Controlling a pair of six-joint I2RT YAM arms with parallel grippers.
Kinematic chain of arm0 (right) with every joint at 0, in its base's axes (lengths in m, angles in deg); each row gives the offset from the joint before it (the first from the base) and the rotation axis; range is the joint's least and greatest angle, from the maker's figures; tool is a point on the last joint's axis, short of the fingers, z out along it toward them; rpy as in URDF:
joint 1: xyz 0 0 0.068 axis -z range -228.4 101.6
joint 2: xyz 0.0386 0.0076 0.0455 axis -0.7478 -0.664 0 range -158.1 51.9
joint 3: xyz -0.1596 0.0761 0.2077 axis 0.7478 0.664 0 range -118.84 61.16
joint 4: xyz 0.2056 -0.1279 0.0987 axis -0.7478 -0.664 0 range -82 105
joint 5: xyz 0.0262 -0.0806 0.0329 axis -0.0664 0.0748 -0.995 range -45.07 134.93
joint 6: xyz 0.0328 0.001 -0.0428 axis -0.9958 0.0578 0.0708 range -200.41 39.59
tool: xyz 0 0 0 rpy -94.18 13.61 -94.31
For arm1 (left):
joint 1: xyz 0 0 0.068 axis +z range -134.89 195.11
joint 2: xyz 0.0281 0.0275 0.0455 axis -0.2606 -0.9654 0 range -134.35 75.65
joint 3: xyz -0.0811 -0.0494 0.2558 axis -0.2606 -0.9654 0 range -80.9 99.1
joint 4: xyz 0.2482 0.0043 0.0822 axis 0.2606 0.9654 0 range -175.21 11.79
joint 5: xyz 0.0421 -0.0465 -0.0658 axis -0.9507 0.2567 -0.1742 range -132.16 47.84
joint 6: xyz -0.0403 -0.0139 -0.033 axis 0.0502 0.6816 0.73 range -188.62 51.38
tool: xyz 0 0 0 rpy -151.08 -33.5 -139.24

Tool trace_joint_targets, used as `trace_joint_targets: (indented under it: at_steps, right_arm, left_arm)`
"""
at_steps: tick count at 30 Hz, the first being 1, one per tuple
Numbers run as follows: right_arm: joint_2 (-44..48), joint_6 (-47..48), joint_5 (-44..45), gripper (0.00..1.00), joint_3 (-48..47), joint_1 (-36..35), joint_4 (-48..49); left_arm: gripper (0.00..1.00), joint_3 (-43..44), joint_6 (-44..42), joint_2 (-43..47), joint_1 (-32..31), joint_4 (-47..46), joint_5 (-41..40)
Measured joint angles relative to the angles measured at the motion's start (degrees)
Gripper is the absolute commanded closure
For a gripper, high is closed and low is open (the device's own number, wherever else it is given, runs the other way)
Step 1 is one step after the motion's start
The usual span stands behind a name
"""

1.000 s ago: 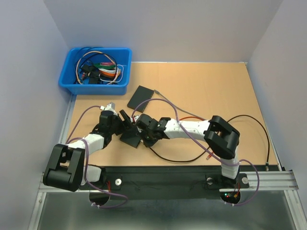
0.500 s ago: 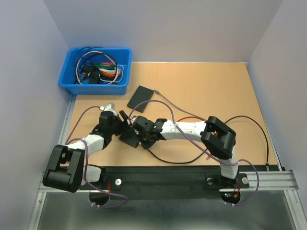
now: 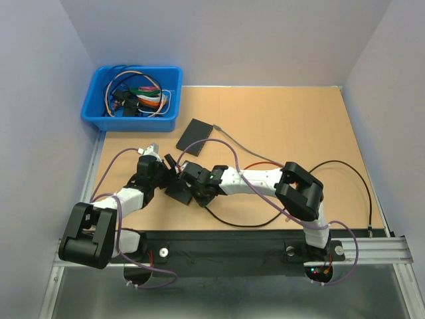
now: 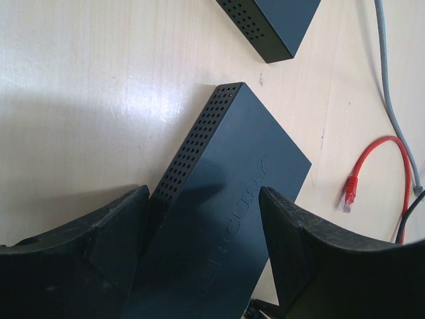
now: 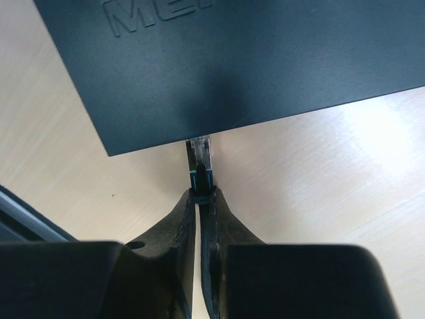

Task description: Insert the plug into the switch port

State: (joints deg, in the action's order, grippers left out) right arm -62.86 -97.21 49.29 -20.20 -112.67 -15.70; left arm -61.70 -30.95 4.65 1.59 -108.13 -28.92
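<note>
Right wrist view: my right claw (image 5: 199, 193) pinches the plug (image 5: 200, 156), tip at the switch (image 5: 219, 60) edge; my left claw (image 4: 202, 199) clamps the switch. If the plug enters tilted, it may jam

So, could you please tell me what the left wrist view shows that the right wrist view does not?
Only the left wrist view: a second black box, a loose red cable, a grey cable and perforations along the switch. Only the right wrist view: the plug pinched in the right claw, tip at the switch's edge. Both: the switch and the wooden table.
</note>
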Motion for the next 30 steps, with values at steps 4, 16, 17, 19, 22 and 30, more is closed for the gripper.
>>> trace_joint_targets:
  at_steps: [4, 16, 17, 19, 22, 30]
  right_arm:
    - [-0.2, 0.0, 2.1, 1.00, -1.3, 0.0, -1.3]
    - [-2.6, 0.1, 3.4, 1.00, -4.6, 0.0, -4.0]
    - [-2.8, 0.1, 3.4, 0.99, -4.9, 0.0, -4.0]
    - [-3.0, 0.0, 3.4, 1.00, -5.1, 0.0, -4.2]
    - [-3.1, 0.0, 3.3, 0.99, -5.6, -0.1, -4.9]
    - [-3.6, -0.6, 3.4, 1.00, -7.9, -1.4, -6.6]
  left_arm:
    - [0.23, 0.0, -0.2, 0.0, 0.0, 0.0, -0.1]
    - [0.23, 0.0, -0.4, 0.2, 0.0, 0.0, -0.8]
    - [0.23, 0.0, -0.4, 0.2, 0.0, 0.0, -0.9]
    - [0.23, 0.0, -0.4, 0.2, 0.0, 0.0, -0.9]
    - [0.23, 0.0, -0.4, 0.2, 0.0, 0.0, -1.1]
    - [0.24, -0.1, -0.6, 0.3, -0.2, 0.0, -2.3]
